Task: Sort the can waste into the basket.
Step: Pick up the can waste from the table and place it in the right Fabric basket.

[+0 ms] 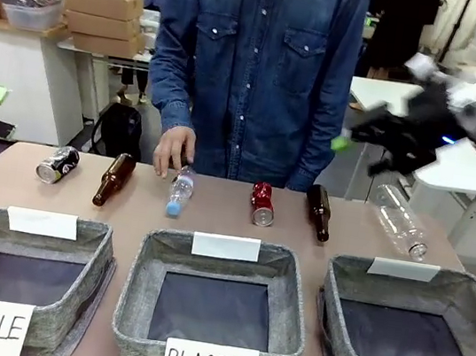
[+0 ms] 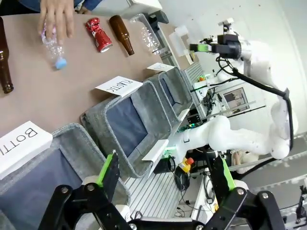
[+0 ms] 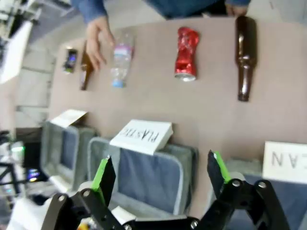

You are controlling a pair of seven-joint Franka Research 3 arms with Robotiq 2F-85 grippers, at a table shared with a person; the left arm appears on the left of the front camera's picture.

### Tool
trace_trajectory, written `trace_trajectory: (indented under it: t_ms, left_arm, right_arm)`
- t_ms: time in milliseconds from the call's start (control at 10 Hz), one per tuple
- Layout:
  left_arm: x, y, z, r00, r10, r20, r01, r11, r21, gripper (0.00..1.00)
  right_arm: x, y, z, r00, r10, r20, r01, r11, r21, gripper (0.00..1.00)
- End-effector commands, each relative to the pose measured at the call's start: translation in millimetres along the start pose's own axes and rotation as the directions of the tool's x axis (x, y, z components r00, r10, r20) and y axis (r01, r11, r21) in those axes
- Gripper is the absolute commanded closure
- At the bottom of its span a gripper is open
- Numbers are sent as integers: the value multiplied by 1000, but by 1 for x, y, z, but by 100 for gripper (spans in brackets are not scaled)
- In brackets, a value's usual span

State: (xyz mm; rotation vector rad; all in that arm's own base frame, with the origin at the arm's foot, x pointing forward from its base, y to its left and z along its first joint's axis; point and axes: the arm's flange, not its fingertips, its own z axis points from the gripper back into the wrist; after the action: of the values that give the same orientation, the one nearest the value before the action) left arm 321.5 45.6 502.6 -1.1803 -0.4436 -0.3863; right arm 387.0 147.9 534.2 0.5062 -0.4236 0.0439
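A crushed shiny red can (image 1: 261, 202) (image 3: 186, 53) (image 2: 98, 34) lies mid-table near the far edge. The dark can (image 1: 57, 164) (image 3: 70, 60) lies at the far left of the same row. At the front right stands the grey basket (image 1: 342, 288) (image 2: 175, 88) signed "CAN". My right gripper (image 1: 352, 132) (image 3: 159, 172) (image 2: 208, 47) hangs blurred and open, high above the table's right end, with nothing between its jaws. My left gripper (image 2: 165, 172) is open and empty too, high up by the table's left end.
Two brown bottles (image 1: 113, 178) (image 1: 319, 212) and a large clear bottle (image 1: 400, 220) lie in the row with the cans. A person's hand (image 1: 173, 149) rests on a small clear bottle (image 1: 180, 191). The "BOTTLE" (image 1: 97, 251) and "PLASTIC" (image 1: 139, 271) baskets stand front left and middle.
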Motion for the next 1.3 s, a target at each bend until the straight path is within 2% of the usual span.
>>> trace_trajectory:
  t_ms: [0,100,200,300,400,500,600,700,900,1000,1100,1200]
  left_arm:
    - [3,-1,0,1000,-26,13,26,999,-20,0]
    - [3,-1,0,1000,-26,13,26,999,-20,0]
    - [3,-1,0,1000,-26,13,26,999,-20,0]
    - [3,-1,0,1000,-26,13,26,999,-20,0]
    - [3,-1,0,1000,-26,13,26,999,-20,0]
    - [3,-1,0,1000,-26,13,26,999,-20,0]
    - [3,-1,0,1000,-26,13,26,999,-20,0]
    - [3,-1,0,1000,-26,13,26,999,-20,0]
    - [3,-1,0,1000,-26,13,26,999,-20,0]
    - [3,-1,0,1000,-26,13,26,999,-20,0]
    - [3,-1,0,1000,-26,13,26,999,-20,0]
    - [3,-1,0,1000,-26,13,26,999,-20,0]
  right_arm:
    - [30,-13,-20,999,-36,-5,35,989,-143,0]
    - [0,0,0,1000,0,0,0,1000,0,0]
    - [13,5,-22,1000,10,-1,-10,997,-70,0]
    - [4,-19,12,999,41,-22,-41,999,26,0]
    - [-5,-61,58,997,-61,-53,67,992,108,0]
    - [-19,-92,89,992,-120,-28,123,984,131,0]
    - [-31,-105,100,987,-162,11,160,982,100,0]
    - [-33,-103,92,990,-140,34,137,988,70,0]
    - [-15,-93,61,992,-122,37,120,991,51,0]
    - [2,-84,36,995,-93,17,92,994,62,0]
    - [15,-71,12,998,-46,-41,49,997,58,0]
    - [15,-74,22,998,-49,-41,53,992,117,0]
